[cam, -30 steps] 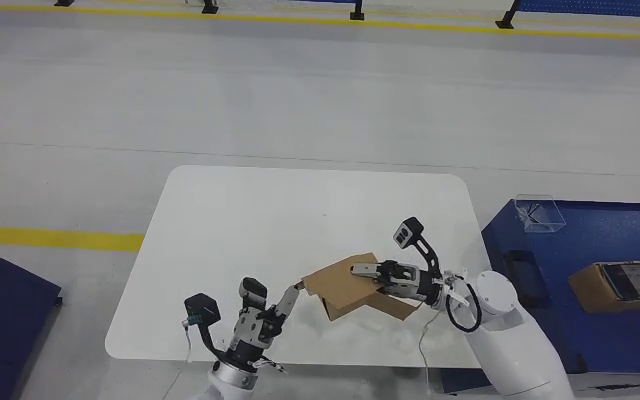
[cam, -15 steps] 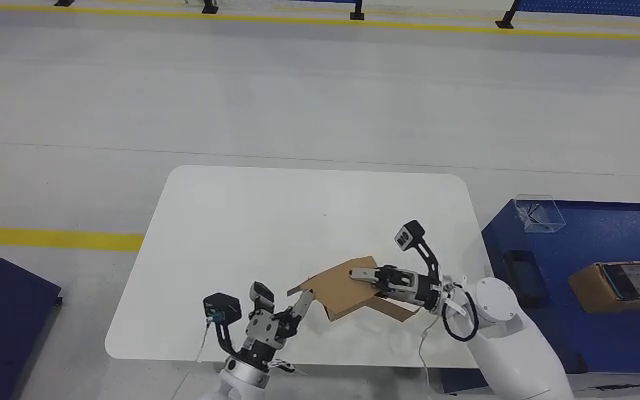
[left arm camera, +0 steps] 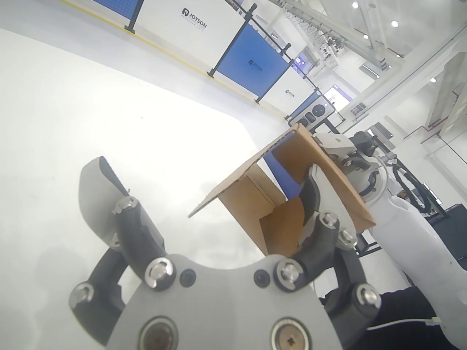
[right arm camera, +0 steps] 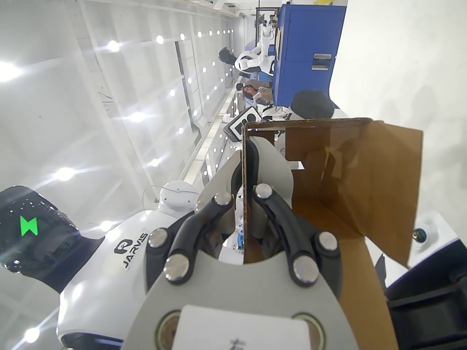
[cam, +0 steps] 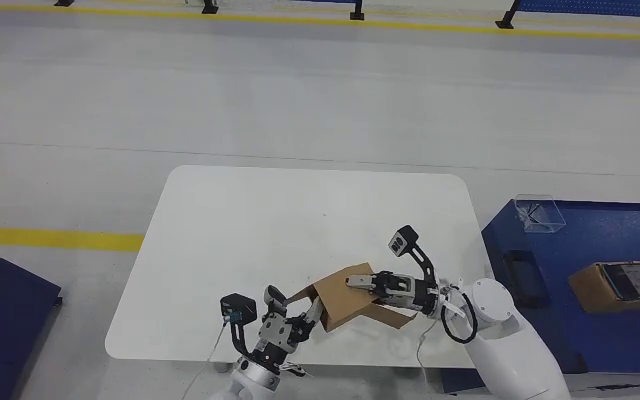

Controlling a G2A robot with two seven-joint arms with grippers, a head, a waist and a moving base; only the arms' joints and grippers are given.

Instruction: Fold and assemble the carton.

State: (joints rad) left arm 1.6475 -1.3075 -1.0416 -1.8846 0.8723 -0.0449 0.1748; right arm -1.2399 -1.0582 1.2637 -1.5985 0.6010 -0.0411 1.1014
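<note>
At the carton, clamped in the right gripper, the open left gripper has arrived.

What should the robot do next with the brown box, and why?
Probably the left end effector should nudge the small loose flap inward to fold it. The right end effector is shut on one wall of the carton, holding it half opened into a box shape. The left one is open, with one finger right by that flap, so it looks best placed to push.
</note>
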